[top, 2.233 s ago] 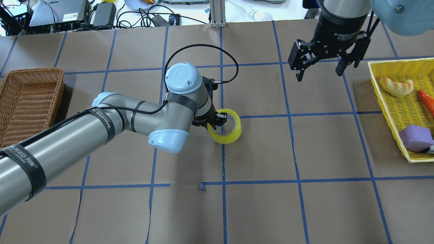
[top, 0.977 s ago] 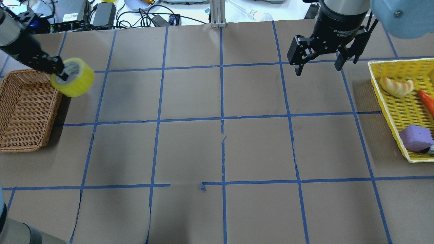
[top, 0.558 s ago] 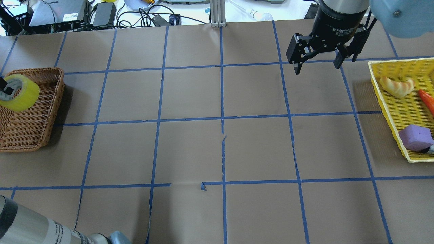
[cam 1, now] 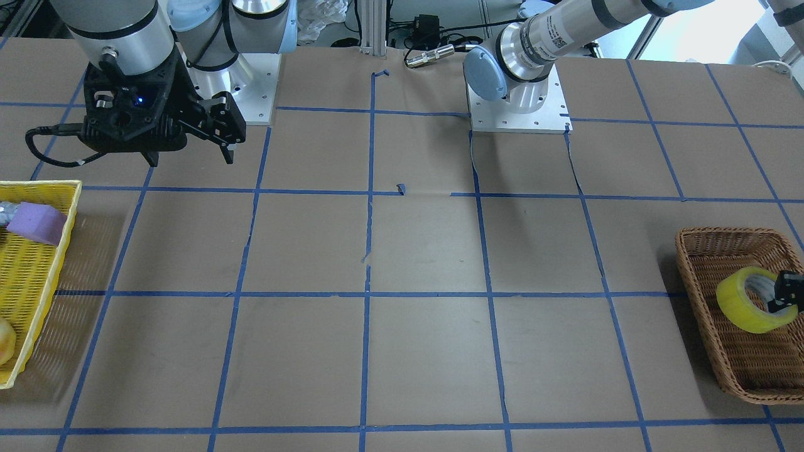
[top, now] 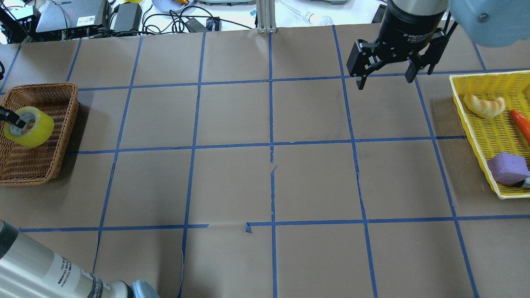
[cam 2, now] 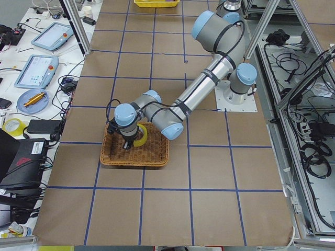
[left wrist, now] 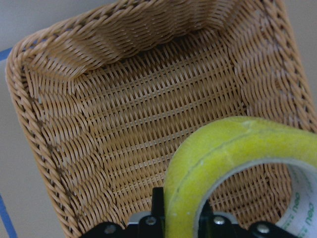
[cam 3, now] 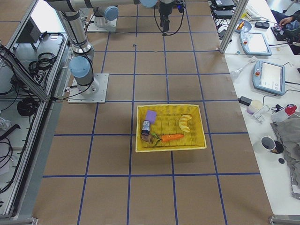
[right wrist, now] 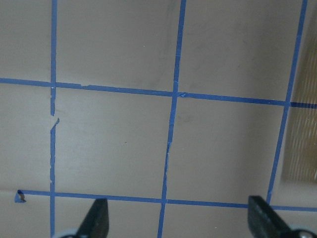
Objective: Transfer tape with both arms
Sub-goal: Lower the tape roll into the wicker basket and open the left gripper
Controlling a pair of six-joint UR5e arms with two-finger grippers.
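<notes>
The yellow tape roll (top: 32, 129) hangs over the inside of the brown wicker basket (top: 71, 124) at the table's left end. My left gripper (top: 10, 118) is shut on the roll's wall, one finger inside the core. The roll also shows in the front view (cam 1: 744, 309), the left-side view (cam 2: 139, 135) and the left wrist view (left wrist: 223, 153), above the basket floor (left wrist: 138, 114). My right gripper (top: 385, 80) is open and empty, high over the far right of the table; it also shows in its wrist view (right wrist: 181, 220).
A yellow mesh tray (top: 476, 136) at the right edge holds a purple block (top: 507, 167), a pale croissant-shaped thing (top: 484, 105) and an orange carrot-like thing (top: 522, 123). Blue tape lines grid the brown table. Cables and devices lie beyond the far edge.
My left arm has carried the tape from the table's middle to the left end and holds it above the wicker basket. The right gripper has drifted slightly toward the far edge, still open.
</notes>
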